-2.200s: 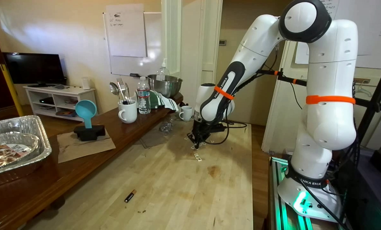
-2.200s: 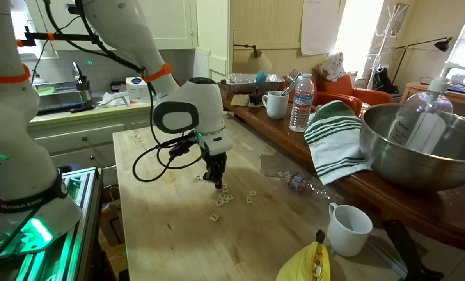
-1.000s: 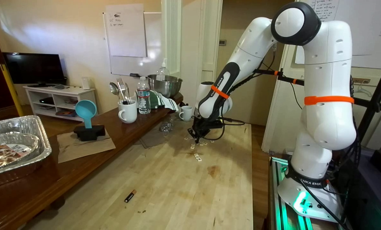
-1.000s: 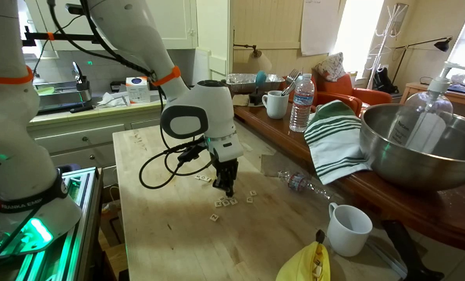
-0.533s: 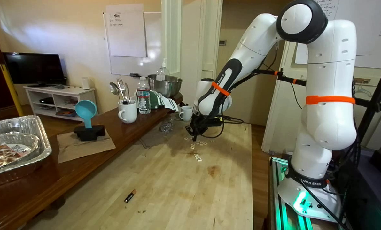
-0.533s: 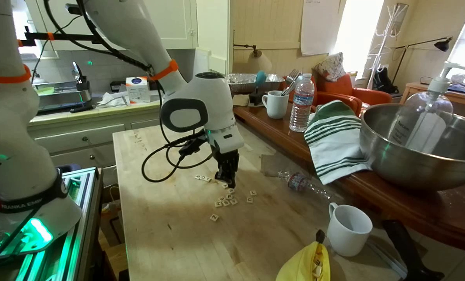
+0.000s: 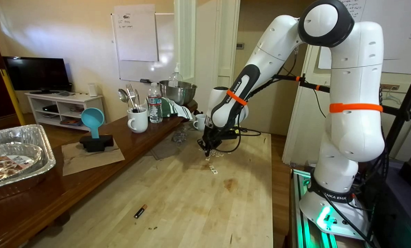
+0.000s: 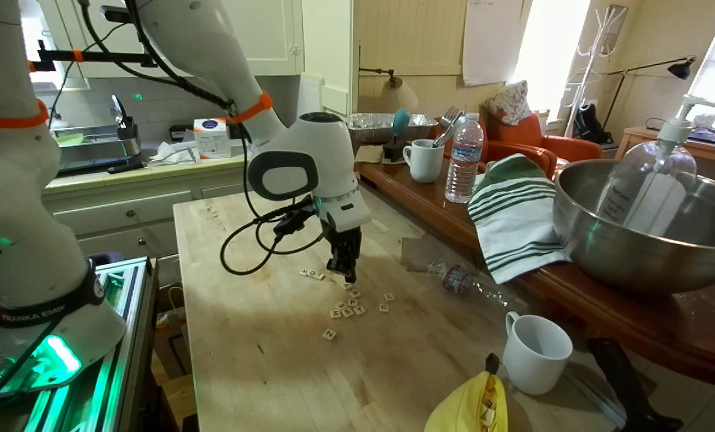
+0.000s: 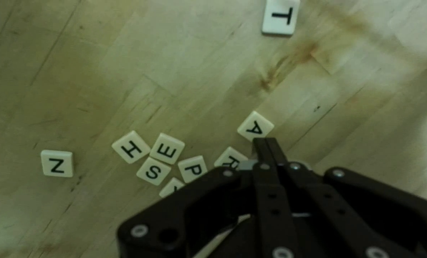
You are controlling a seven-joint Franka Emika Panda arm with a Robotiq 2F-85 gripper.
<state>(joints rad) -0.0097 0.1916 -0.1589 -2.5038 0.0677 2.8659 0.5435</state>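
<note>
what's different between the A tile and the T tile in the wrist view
The A tile is turned cornerwise to the picture, while the T tile sits nearly square to it. The A tile shows right by the tips of the shut claw; the T tile shows well away from them. Both are pale tiles with one black letter, lying face up on the wooden tabletop.

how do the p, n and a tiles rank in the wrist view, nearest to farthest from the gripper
1. A tile, just up-left of the gripper.
2. P tile, farther left and lower.
3. N tile, at the picture's far left.
</note>
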